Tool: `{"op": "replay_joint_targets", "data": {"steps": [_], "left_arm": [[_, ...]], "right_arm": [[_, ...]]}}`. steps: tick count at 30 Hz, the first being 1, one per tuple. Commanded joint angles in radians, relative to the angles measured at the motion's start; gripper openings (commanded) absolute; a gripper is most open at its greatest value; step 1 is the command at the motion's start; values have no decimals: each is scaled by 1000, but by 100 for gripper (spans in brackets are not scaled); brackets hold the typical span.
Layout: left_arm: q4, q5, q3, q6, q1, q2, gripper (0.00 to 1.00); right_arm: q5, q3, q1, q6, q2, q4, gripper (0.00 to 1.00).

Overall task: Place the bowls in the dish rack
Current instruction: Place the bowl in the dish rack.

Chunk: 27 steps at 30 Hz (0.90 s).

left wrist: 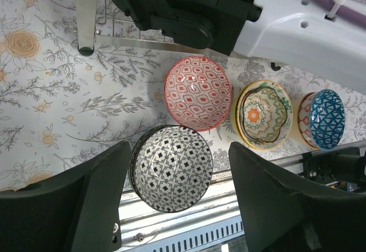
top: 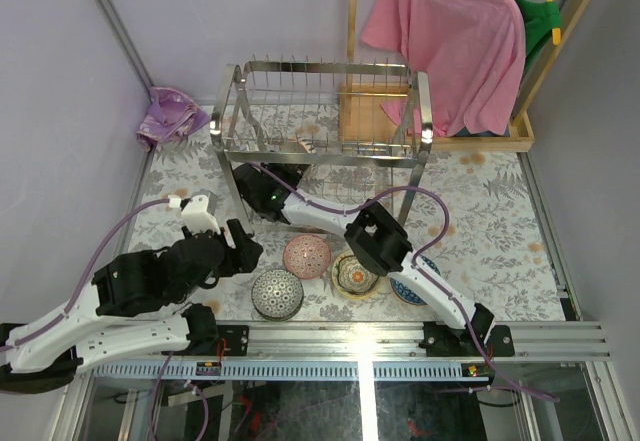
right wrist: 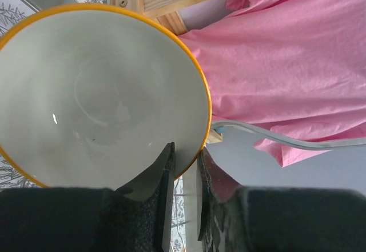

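Fig.: R gripper [right wrist: 186,155] pinches rim of orange-edged bowl [right wrist: 103,92] at rack [top: 325,66] lower tier, not yet released. L gripper [left wrist: 178,149] open over b/w bowl [left wrist: 171,175]. It, red bowl [left wrist: 197,92], yellow bowl [left wrist: 263,115], blue bowl [left wrist: 326,118] on table [top: 480,211]: approx. seven left incl. nested ones, none seen racked

Bright, even overhead light here; I see the dish rack [top: 330,151] gleaming, only soft shadows beneath it. Nearer me than the rack, glare burns on the metal rail [top: 365,335]. Right wrist view: the white bowl [right wrist: 97,92] looms close, slightly soft.
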Motion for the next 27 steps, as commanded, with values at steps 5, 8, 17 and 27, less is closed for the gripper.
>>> {"op": "replay_joint_targets", "data": {"steps": [5, 8, 17, 27], "left_arm": [[17, -21, 42, 4, -4, 10, 70], [6, -22, 48, -1, -3, 5, 70], [20, -23, 35, -4, -3, 13, 70], [42, -16, 19, -2, -3, 5, 70]], "right_arm": [[-230, 81, 74, 59, 182, -372, 6], [-282, 45, 50, 197, 109, -415, 5], [-375, -286, 6, 411, -239, -219, 0], [-166, -432, -16, 421, -352, -268, 0]]}}
